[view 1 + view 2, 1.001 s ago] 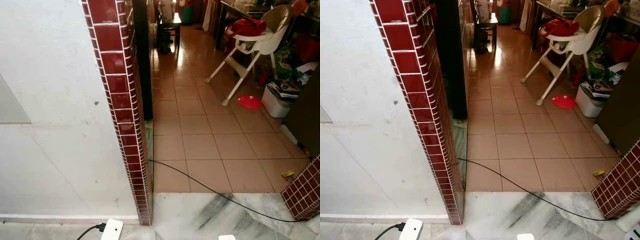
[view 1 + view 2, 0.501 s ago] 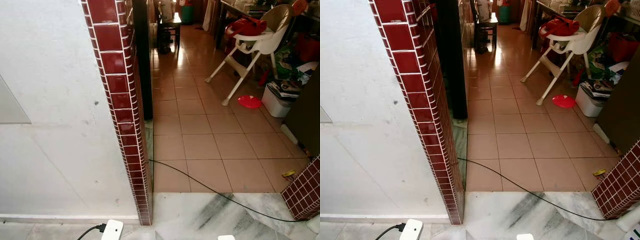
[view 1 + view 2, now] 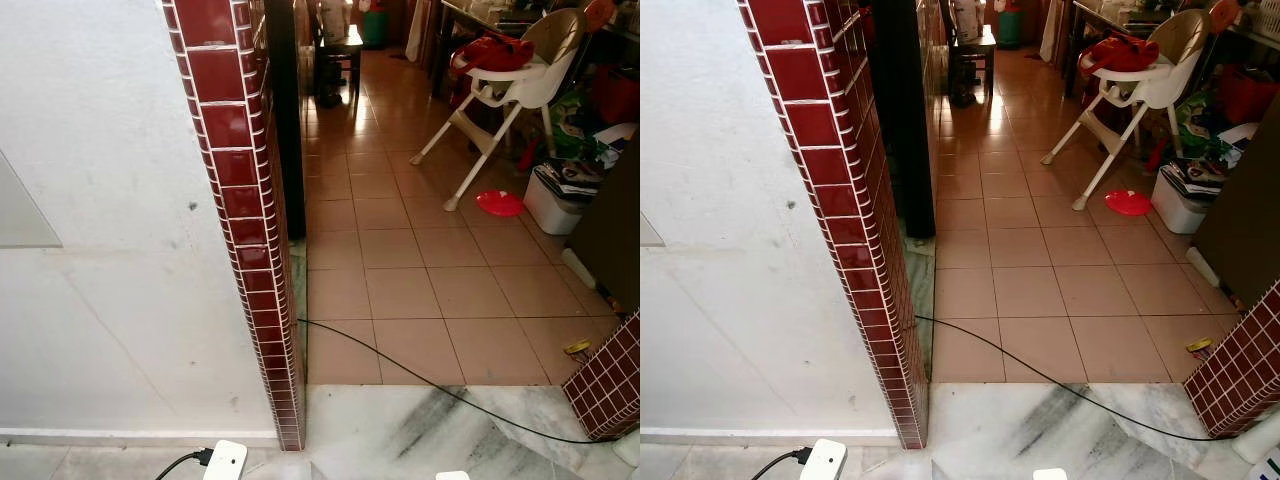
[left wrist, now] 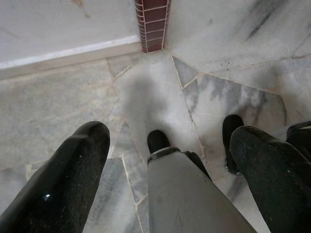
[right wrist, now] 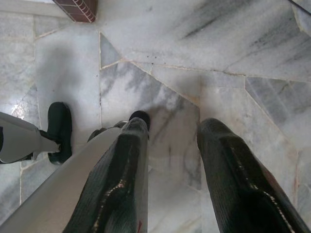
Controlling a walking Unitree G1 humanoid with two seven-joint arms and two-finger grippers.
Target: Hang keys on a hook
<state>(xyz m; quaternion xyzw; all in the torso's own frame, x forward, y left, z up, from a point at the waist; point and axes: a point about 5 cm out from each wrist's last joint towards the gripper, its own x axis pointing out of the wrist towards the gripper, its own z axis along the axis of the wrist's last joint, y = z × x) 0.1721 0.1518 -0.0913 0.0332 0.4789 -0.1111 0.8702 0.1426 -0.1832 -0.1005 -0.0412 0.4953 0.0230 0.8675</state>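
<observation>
Both arms hang at my sides above the grey marble floor (image 4: pixel 155 92). In the left wrist view my left gripper (image 4: pixel 170 133) is open, its two black fingers (image 4: pixel 73 174) wide apart with nothing between them; my own silver leg and black feet lie below. My right gripper (image 5: pixel 174 128) is open as well, its fingers (image 5: pixel 121 174) holding nothing over the marble. Ahead stands a white wall (image 3: pixel 110 230) ending in a red-tiled edge (image 3: pixel 245 230).
A black cable (image 3: pixel 400 365) crosses the tan tiled floor (image 3: pixel 400 290) in the doorway. A white plug block (image 3: pixel 225 460), part of my own body, shows in front of the wall's foot. A high chair (image 3: pixel 505 85), a red plate (image 3: pixel 499 203), a white bin (image 3: pixel 552 205) and a red-tiled post (image 3: pixel 605 385) stand at right.
</observation>
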